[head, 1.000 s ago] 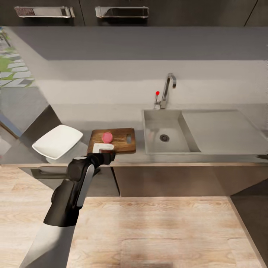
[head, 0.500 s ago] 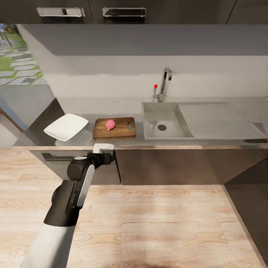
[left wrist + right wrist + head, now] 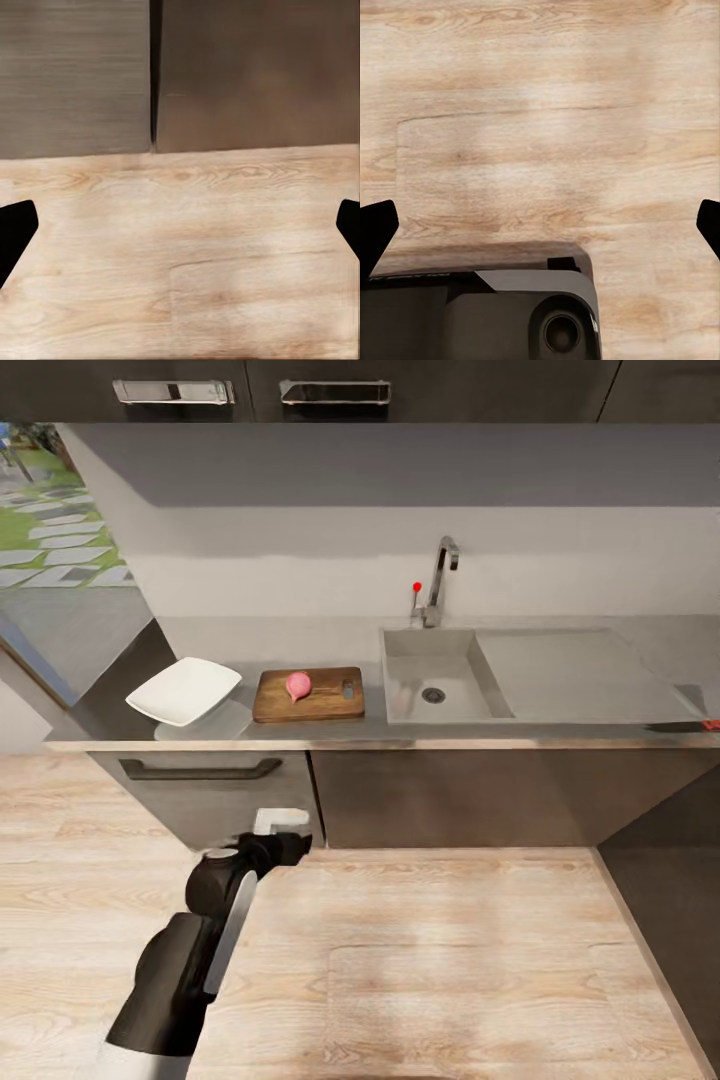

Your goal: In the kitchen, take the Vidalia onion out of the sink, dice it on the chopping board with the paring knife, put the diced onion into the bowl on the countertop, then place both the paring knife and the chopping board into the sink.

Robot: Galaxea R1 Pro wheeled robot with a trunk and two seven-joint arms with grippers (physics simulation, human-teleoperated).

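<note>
The pink Vidalia onion point(image 3: 298, 685) lies on the brown chopping board point(image 3: 320, 700), on the grey countertop point(image 3: 300, 640) left of the steel sink point(image 3: 405, 695). The white bowl point(image 3: 184, 691) stands just left of the board. The paring knife point(image 3: 690, 726), with its red handle and dark blade, lies at the counter's far right edge. My left gripper point(image 3: 281, 821) hangs low before the dark cabinets, well away from the board; it point(image 3: 180, 232) is open and holds nothing. Also open and holding nothing, my right gripper point(image 3: 540, 232) points down at the wood floor.
The faucet point(image 3: 437, 575) with its red knob rises behind the basin, and the flat drainboard point(image 3: 580, 675) extends right. A drawer handle point(image 3: 200, 769) sits under the bowl. My own dark base point(image 3: 480, 315) lies under the right gripper. Wood floor point(image 3: 450, 960) spreads before the cabinets.
The whole view has pulled back from the counter, so the camera moved. My left gripper, which hung at the board's near edge, now sits lower, in front of the cabinets. The onion stays on the board.
</note>
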